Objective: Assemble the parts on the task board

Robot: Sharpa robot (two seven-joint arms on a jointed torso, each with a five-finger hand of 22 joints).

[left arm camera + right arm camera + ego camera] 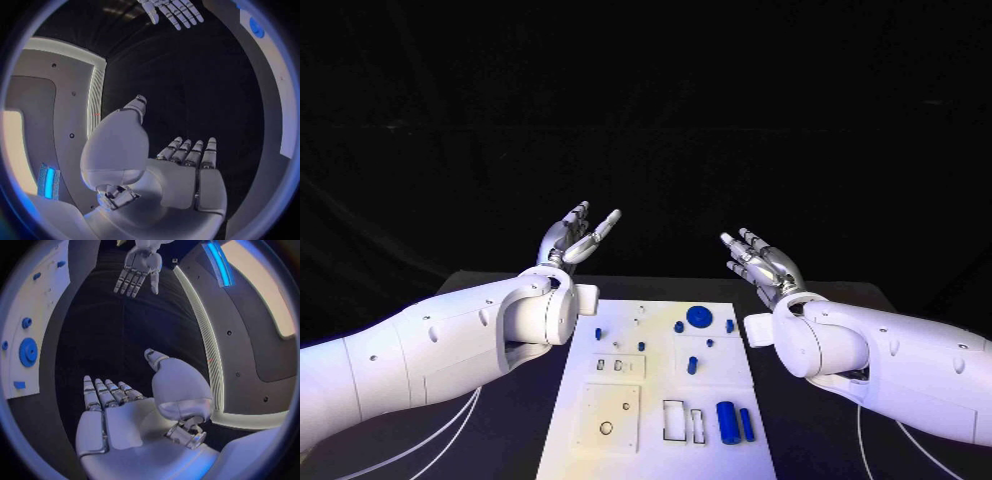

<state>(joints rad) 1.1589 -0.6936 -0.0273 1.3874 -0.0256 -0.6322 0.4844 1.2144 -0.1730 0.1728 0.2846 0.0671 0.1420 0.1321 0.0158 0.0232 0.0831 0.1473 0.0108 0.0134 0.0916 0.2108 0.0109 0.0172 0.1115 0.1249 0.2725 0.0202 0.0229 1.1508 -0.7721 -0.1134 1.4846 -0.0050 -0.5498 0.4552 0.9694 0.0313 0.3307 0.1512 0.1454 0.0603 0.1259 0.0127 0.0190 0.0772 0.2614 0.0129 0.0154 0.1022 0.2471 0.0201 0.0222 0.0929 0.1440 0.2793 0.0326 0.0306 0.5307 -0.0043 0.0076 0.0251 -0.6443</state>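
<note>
Task board [668, 400]: white plate, lying flat at the middle of the black desk [516, 420], between the two arms.

Parts on the board: blue gear-like disc [700, 317] near the far edge; small blue round piece [679, 326] just beside it; small blue peg [599, 332] toward the left side; small blue piece [691, 364] at mid-board; two blue cylinders [727, 421], lying side by side at the near right, the thinner one [747, 425] on the outside. Recesses and cut-outs in the board; their exact form cannot be told.

Left hand [574, 236]: raised above the far left corner of the board, well clear of it, palm open, fingers [190, 152] straight and apart, holding nothing.

Right hand [762, 260]: raised above the far right corner, likewise apart from the board, fingers [106, 392] spread, holding nothing.

Both hands face one another across the gap.
</note>
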